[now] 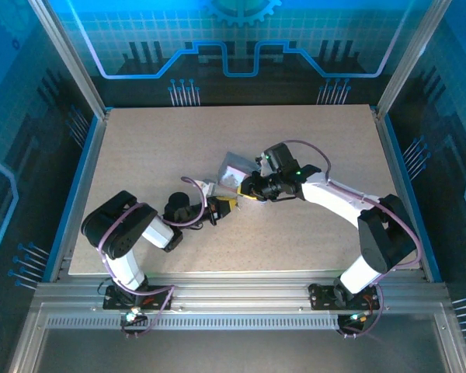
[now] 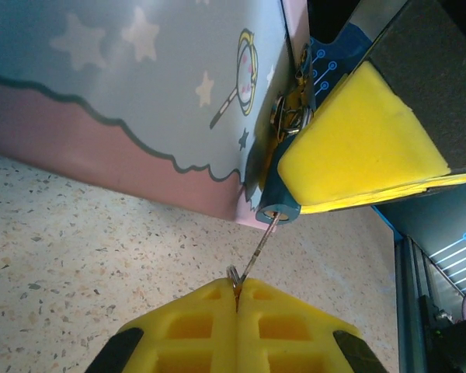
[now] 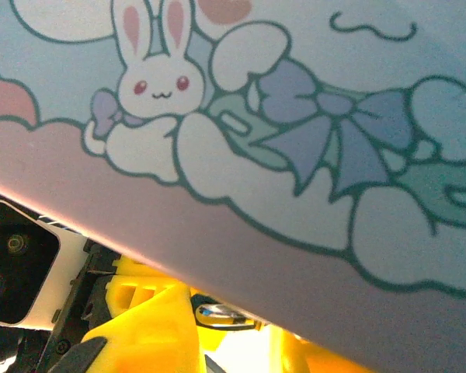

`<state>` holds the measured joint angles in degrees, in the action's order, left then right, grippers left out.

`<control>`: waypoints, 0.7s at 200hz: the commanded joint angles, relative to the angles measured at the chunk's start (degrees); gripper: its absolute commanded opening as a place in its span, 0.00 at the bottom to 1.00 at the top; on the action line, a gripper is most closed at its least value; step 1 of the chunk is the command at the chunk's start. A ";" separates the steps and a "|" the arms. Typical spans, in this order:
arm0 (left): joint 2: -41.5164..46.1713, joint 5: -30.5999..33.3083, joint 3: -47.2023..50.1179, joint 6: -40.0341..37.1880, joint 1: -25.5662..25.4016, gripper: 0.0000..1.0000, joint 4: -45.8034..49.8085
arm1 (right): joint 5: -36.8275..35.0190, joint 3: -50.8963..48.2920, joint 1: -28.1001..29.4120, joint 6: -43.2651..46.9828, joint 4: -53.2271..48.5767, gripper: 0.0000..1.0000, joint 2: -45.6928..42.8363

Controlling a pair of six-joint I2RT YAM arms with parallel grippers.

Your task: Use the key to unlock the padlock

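Closest to the left wrist camera, my left hand [image 2: 237,299] is clenched on the key [image 2: 256,247], whose long axis runs toward 1 o'clock, its tip touching the keyhole end of the padlock [image 2: 282,200]. The padlock sits at the corner of the tin [image 2: 101,101], held in my right hand [image 1: 251,189]. The tin shows stars [image 2: 113,43] and a rabbit [image 3: 151,70], but no writing I can read.
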<state>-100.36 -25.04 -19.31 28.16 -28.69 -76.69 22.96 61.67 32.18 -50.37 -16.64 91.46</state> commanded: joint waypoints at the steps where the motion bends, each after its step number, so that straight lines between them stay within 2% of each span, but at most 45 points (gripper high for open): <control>1: 0.27 2.36 0.21 -2.43 -0.53 0.00 -3.47 | 2.33 -0.13 -0.01 -0.74 -0.24 0.00 -1.81; 140: -0.39 3.33 -0.37 -4.03 -3.08 0.00 -3.47 | 1.49 0.24 0.73 -1.77 0.65 0.00 -1.64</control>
<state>-100.36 -22.22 -19.31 26.44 -30.89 -76.69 22.79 61.67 32.21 -51.66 -16.60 91.29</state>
